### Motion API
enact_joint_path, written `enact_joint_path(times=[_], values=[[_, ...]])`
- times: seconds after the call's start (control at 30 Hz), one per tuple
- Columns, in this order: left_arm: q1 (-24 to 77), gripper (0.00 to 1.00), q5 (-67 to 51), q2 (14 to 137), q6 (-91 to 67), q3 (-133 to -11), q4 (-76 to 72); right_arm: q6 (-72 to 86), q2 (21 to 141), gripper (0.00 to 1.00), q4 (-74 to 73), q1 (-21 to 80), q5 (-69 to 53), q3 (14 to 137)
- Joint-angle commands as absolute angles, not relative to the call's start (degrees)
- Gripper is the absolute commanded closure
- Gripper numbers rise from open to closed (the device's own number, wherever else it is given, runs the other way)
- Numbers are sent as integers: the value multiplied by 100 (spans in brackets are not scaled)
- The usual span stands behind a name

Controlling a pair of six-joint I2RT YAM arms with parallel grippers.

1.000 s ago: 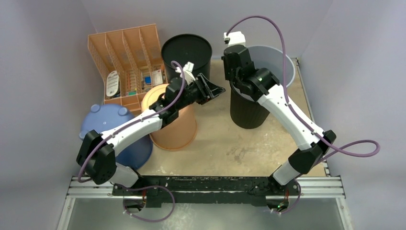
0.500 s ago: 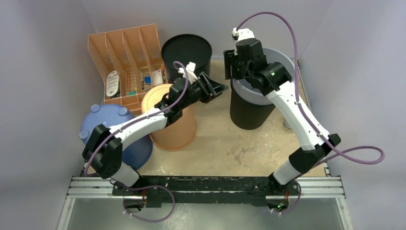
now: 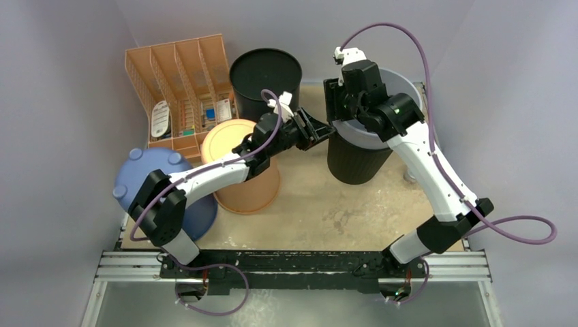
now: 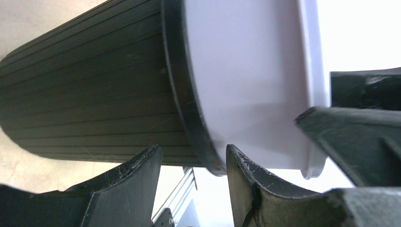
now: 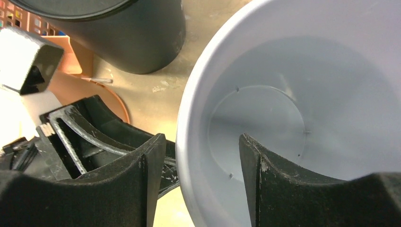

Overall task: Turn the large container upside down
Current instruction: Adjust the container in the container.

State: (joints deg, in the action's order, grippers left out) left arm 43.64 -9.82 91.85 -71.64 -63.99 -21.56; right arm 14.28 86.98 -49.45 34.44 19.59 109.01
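The large container is a pale grey bucket, standing mouth up and nested in a black ribbed bin. My right gripper hangs at the bucket's left rim. In the right wrist view this gripper is open and straddles the rim of the bucket, one finger inside, one outside, with gaps on both sides. My left gripper reaches in from the left. It is open, its fingers on either side of the ribbed bin's rim, just below the grey wall.
A tall black bin stands at the back. An orange bin and a blue container sit bottom up at the left. An orange mesh organiser fills the back left corner. Walls close in on three sides.
The right gripper has opened and shifted slightly, now straddling the bucket's rim. The left arm has stretched right, bringing its open gripper up to the ribbed bin.
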Motion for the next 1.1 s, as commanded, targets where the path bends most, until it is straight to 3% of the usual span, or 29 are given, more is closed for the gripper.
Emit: enact_joint_path(times=[0.0, 0.23, 0.37, 0.5, 0.6, 0.7, 1.07], values=[[4394, 49, -1028, 9294, -7249, -6844, -2585, 1348, 8548, 40, -4959, 3461, 1865, 10791], [4392, 60, -1111, 9492, -7401, -6895, -2746, 1321, 8490, 52, -5045, 3467, 1795, 10658], [4388, 67, -1114, 9532, -7511, -6861, -2768, 1285, 8516, 70, -5088, 3480, 1839, 10698], [4392, 74, -1146, 9580, -7702, -6858, -2817, 1212, 8537, 99, -5077, 3511, 1762, 10817], [4392, 80, -1202, 9628, -7976, -6866, -2901, 1204, 8589, 100, -5097, 3553, 1722, 10907], [4390, 100, -1270, 9695, -8276, -6972, -2916, 1239, 8641, 100, -5102, 3589, 1718, 10972], [4390, 100, -1051, 9699, -8429, -7320, -1764, 1275, 9184, 100, -5623, 3599, 1705, 12758]])
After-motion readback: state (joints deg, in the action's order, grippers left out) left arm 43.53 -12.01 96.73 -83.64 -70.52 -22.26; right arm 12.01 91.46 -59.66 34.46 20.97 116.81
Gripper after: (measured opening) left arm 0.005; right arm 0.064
